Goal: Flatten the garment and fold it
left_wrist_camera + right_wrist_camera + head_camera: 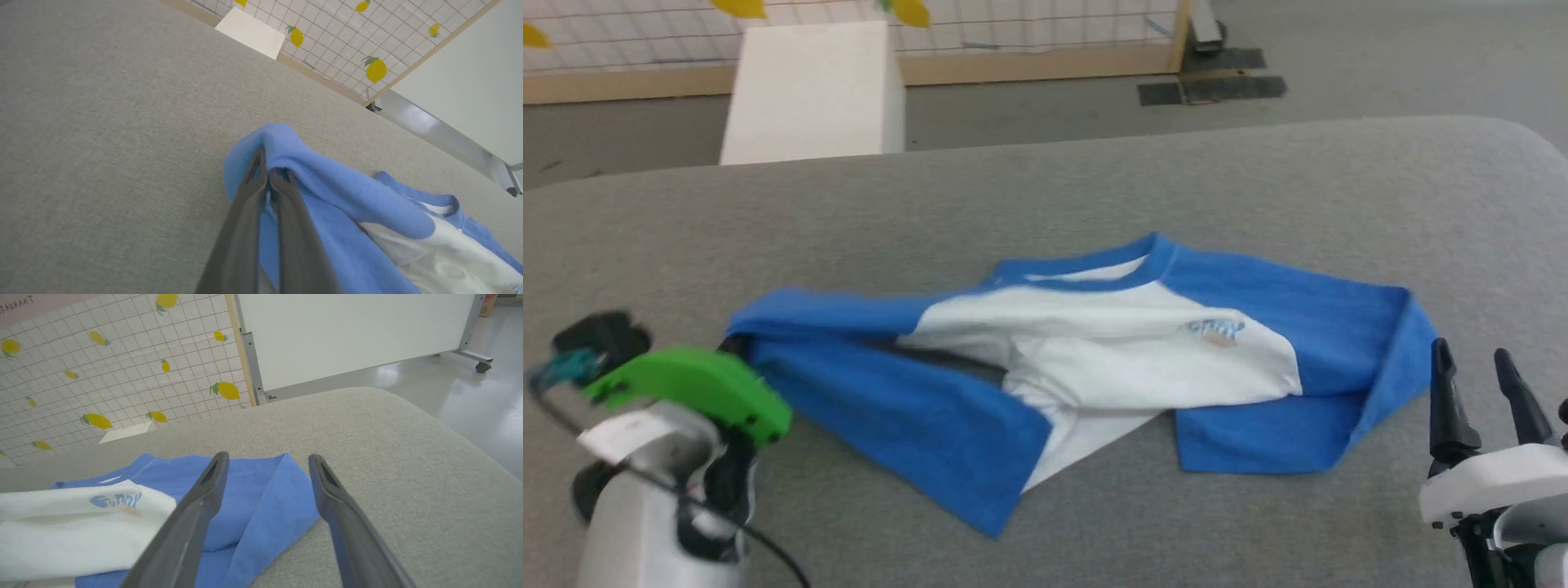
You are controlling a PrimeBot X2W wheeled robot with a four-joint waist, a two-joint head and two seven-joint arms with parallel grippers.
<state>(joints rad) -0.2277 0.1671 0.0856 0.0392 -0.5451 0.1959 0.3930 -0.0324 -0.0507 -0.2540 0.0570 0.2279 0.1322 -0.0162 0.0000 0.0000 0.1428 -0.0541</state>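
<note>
The garment (1111, 343), white in the body with bright blue sleeves and neckband, lies crumpled on the grey padded table (1045, 188). Its left sleeve is doubled over and its right sleeve folds under near the edge. My left gripper (269, 173) is shut on the folded end of the left blue sleeve (282, 147); in the head view its green-topped wrist (698, 392) covers the fingers at that sleeve end. My right gripper (1474, 367) stands open just right of the right sleeve fold (265, 498), hovering with nothing between its fingers (212, 473).
A white block (813, 82) stands on the floor beyond the table's far edge, before a lemon-patterned grid wall (122, 375). A white panel on wheels (351, 330) stands to the right. The table's rounded right corner (1511, 139) is near my right arm.
</note>
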